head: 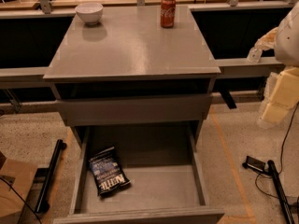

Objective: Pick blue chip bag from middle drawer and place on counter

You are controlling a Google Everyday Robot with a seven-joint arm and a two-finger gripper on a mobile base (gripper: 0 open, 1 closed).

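The blue chip bag [108, 171] lies flat on the floor of the open middle drawer [196, 171], near its left wall, with the white "Kettle" lettering facing up. The grey counter [135, 45] is the top slab of the cabinet, above the drawer. My gripper [279, 99] is at the right edge of the view, a pale yellow and white shape beside the cabinet, level with the upper drawer front. It is well away from the bag and holds nothing that I can see.
A white bowl [89, 12] stands at the counter's back left and a red soda can [167, 11] at its back right. A closed grey drawer front [135, 108] sits above the open drawer. Black bars [50, 174] and cables [275, 181] lie on the floor on both sides.
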